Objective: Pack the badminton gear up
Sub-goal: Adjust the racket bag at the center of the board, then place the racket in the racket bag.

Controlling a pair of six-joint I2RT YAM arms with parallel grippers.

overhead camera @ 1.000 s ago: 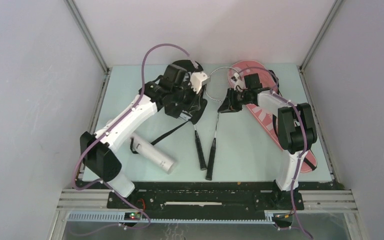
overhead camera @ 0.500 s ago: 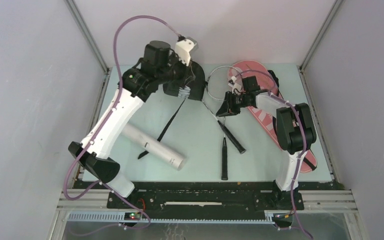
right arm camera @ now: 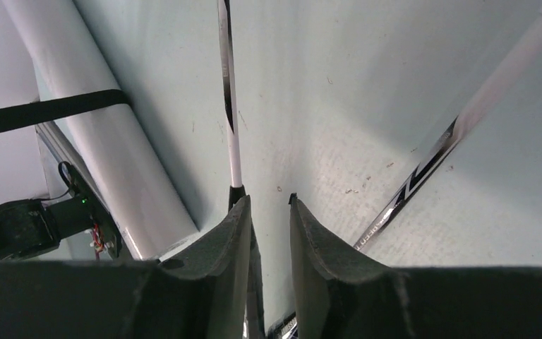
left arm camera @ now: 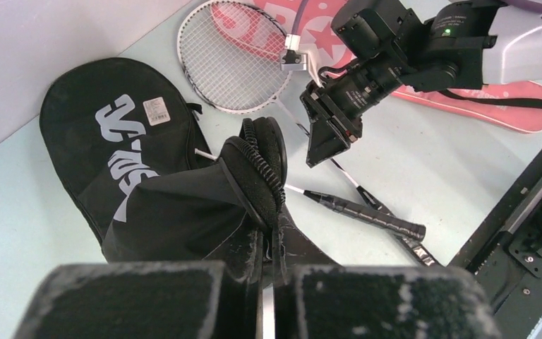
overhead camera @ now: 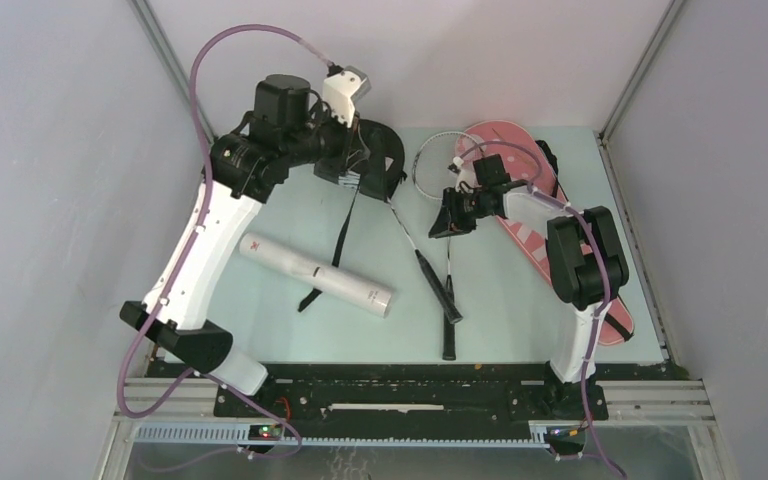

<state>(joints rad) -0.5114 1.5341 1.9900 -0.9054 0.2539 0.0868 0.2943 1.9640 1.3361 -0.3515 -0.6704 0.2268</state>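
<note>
Left pincer [left arm camera: 265, 282]: mine, pressed together on the zip edge of the black cover [left arm camera: 113, 134], holding that edge up off the table [overhead camera: 520, 320].
Right pincer [right arm camera: 268, 212]: mine, jaws apart and low over the table; the shaft of the white-framed racket [overhead camera: 430, 165] passes below the fingers.
Black cover: at 11 o'clock on the table, its strap [overhead camera: 335, 250] trailing toward 7 o'clock.
White-framed racket: head at 12 o'clock, handle toward 6 o'clock.
Second racket [overhead camera: 435, 285]: shaft running from the black cover toward 5 o'clock, crossing the first near the grips; head hidden.
White tube [overhead camera: 315, 275]: lying flat at 8 o'clock.
Pink cover [overhead camera: 500, 135]: flat, from 1 to 4 o'clock.
</note>
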